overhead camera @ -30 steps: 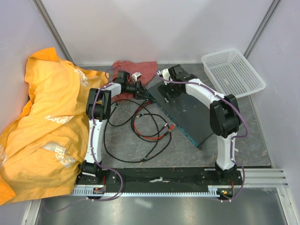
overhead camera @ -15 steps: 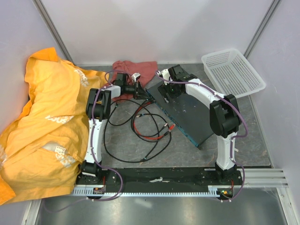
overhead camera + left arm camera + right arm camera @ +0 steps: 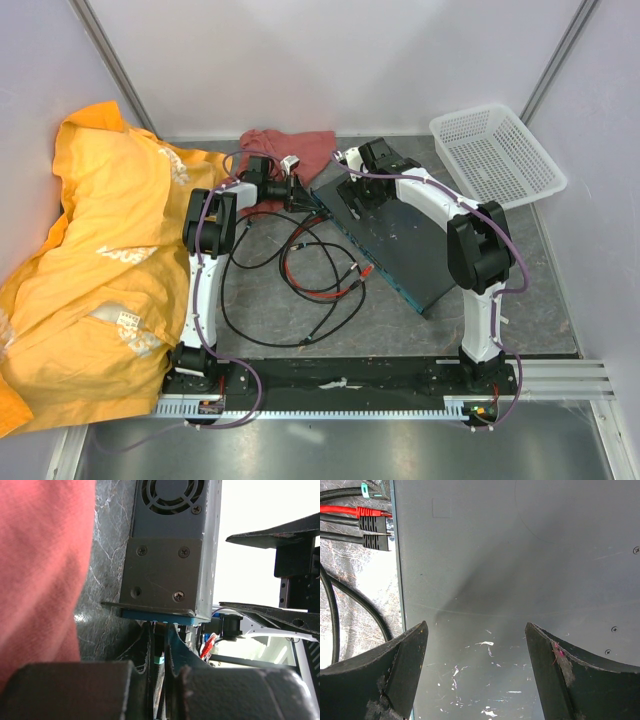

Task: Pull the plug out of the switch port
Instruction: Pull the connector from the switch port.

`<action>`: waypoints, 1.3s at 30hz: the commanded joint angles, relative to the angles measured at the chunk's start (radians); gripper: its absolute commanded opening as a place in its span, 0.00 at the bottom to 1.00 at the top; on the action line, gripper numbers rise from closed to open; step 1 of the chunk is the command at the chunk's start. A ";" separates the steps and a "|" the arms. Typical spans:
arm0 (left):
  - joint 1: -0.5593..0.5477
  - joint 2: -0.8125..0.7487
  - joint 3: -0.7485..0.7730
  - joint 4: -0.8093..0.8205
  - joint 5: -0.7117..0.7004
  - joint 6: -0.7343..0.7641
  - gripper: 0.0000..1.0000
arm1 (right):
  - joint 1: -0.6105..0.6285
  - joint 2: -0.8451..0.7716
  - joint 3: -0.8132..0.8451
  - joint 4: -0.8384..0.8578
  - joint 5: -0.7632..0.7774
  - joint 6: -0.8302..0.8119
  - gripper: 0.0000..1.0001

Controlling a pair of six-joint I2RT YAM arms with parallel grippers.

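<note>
The switch (image 3: 400, 235) is a flat dark slab with a teal long edge, lying at an angle at mid-table. In the left wrist view its end face with a fan grille (image 3: 167, 570) shows. My left gripper (image 3: 305, 195) is at the switch's far left corner. In its wrist view, my left gripper (image 3: 159, 630) is shut on a black plug with a teal band (image 3: 159, 658) right at the teal edge. My right gripper (image 3: 358, 195) is on or just above the switch top. In its wrist view, my right gripper (image 3: 475, 625) is open and empty.
A red plug (image 3: 370, 512) and two black plugs (image 3: 375, 532) sit in the switch's edge. Black and red cables (image 3: 300, 290) loop on the table. A red cloth (image 3: 290, 145) lies behind, orange fabric (image 3: 90, 260) to the left, and a white mesh basket (image 3: 495, 155) at the back right.
Almost nothing: my left gripper stays at the switch's corner, shifted only very slightly. My right arm has not moved.
</note>
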 commanded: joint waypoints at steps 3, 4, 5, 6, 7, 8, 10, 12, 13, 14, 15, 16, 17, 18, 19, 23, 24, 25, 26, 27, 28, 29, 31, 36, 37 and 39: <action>0.050 -0.027 -0.012 -0.263 0.007 0.152 0.02 | 0.003 0.008 -0.007 -0.001 -0.004 -0.009 0.88; 0.050 -0.033 -0.009 -0.294 -0.007 0.177 0.02 | 0.003 0.008 -0.007 -0.001 -0.008 -0.009 0.87; 0.051 -0.039 -0.004 -0.355 -0.018 0.213 0.02 | 0.003 0.006 -0.006 -0.001 -0.008 -0.009 0.88; 0.053 -0.039 0.000 -0.378 -0.025 0.223 0.02 | 0.003 0.008 -0.004 -0.001 -0.009 -0.009 0.87; 0.056 -0.039 -0.003 -0.389 -0.021 0.226 0.02 | 0.001 0.008 -0.004 -0.001 -0.008 -0.009 0.88; 0.062 -0.043 -0.009 -0.393 -0.016 0.223 0.02 | 0.001 0.008 -0.004 0.000 -0.009 -0.010 0.88; 0.067 -0.053 -0.015 -0.404 -0.051 0.232 0.02 | 0.003 0.006 -0.006 -0.001 -0.008 -0.009 0.88; 0.067 -0.073 0.014 -0.464 -0.160 0.275 0.02 | 0.001 0.003 -0.006 -0.001 -0.008 -0.010 0.87; 0.067 -0.081 0.020 -0.478 -0.203 0.286 0.02 | 0.003 0.003 -0.009 -0.001 -0.008 -0.012 0.87; 0.064 -0.089 0.036 -0.501 -0.260 0.290 0.02 | 0.001 0.001 -0.011 -0.001 -0.008 -0.012 0.87; 0.062 -0.104 0.037 -0.527 -0.335 0.301 0.02 | 0.003 0.001 -0.014 0.000 -0.008 -0.012 0.87; 0.062 -0.110 0.037 -0.538 -0.364 0.294 0.02 | 0.003 0.000 -0.018 0.000 -0.009 -0.010 0.87; 0.064 -0.118 0.024 -0.542 -0.377 0.289 0.02 | 0.001 0.003 -0.020 0.000 -0.008 -0.009 0.87; 0.062 -0.125 0.013 -0.538 -0.368 0.278 0.02 | 0.003 0.001 -0.023 0.002 -0.009 -0.007 0.87; 0.065 -0.127 -0.002 -0.523 -0.343 0.233 0.01 | 0.003 0.003 -0.023 0.003 -0.014 -0.006 0.87; 0.097 -0.176 -0.230 -0.267 -0.211 0.064 0.01 | 0.005 0.008 -0.017 0.007 -0.015 -0.003 0.87; 0.101 -0.181 -0.242 -0.228 -0.178 0.071 0.02 | 0.005 0.008 -0.015 0.008 -0.014 -0.003 0.87; 0.101 -0.179 -0.233 -0.248 -0.179 0.121 0.02 | 0.003 0.009 -0.014 0.008 -0.014 -0.004 0.87; 0.101 -0.179 -0.213 -0.264 -0.186 0.138 0.02 | 0.004 0.009 -0.015 0.008 -0.012 -0.004 0.87; 0.101 -0.178 -0.210 -0.268 -0.185 0.146 0.02 | 0.003 0.011 -0.015 0.008 -0.012 -0.004 0.87; 0.104 -0.171 -0.207 -0.268 -0.176 0.154 0.01 | 0.004 0.012 -0.017 0.007 -0.014 -0.007 0.87; 0.107 -0.168 -0.202 -0.265 -0.164 0.151 0.01 | 0.005 0.012 -0.020 0.005 -0.015 -0.007 0.88; 0.108 -0.155 -0.178 -0.269 -0.154 0.151 0.02 | 0.004 0.023 -0.027 0.003 -0.015 -0.017 0.87; 0.107 -0.141 -0.119 -0.266 -0.217 0.146 0.02 | 0.024 0.028 0.035 0.017 -0.093 -0.024 0.85; 0.102 -0.139 -0.110 -0.248 -0.219 0.133 0.02 | 0.035 0.031 0.046 0.020 -0.090 -0.036 0.85; 0.098 -0.118 -0.087 -0.170 -0.213 0.070 0.02 | 0.069 0.038 0.061 0.028 -0.072 -0.064 0.85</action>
